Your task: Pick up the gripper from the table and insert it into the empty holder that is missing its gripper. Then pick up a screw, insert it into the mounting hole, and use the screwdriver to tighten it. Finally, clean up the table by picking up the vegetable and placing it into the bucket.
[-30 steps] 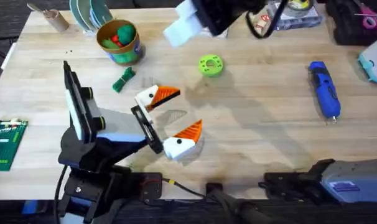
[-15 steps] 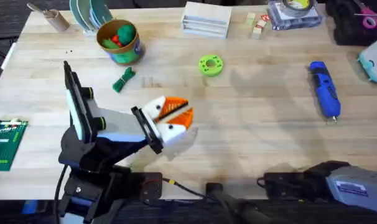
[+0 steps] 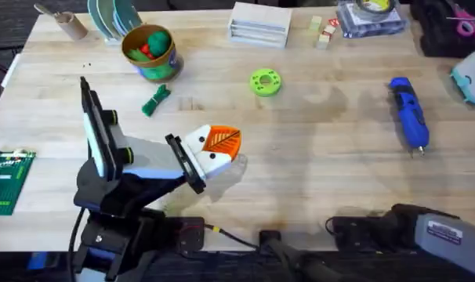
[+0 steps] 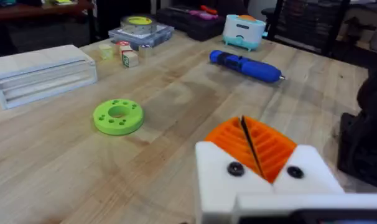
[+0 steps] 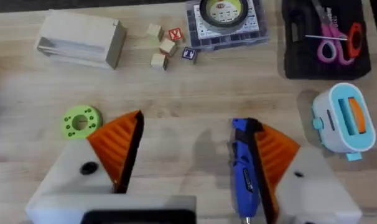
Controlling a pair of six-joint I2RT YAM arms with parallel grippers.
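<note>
Orange-padded left gripper [image 3: 219,146] hovers low, seemingly closed.

Centre and lower right of the table [image 3: 324,157] are bare wood, wide room to pass btwn the green disc [image 3: 265,82] and the screwdriver [image 3: 408,112] at right. Upper left is crowded: bucket [image 3: 150,53], vegetable [image 3: 155,100] just below it, plates and brown cup behind. Top edge is lined w/ a white box [image 3: 259,23], small blocks, parts tray; left arm's fingers [image 3: 212,149], pads together, block lower-left centre.

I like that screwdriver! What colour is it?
Bright blue with a black section; the screwdriver shows best in the left wrist view.
</note>
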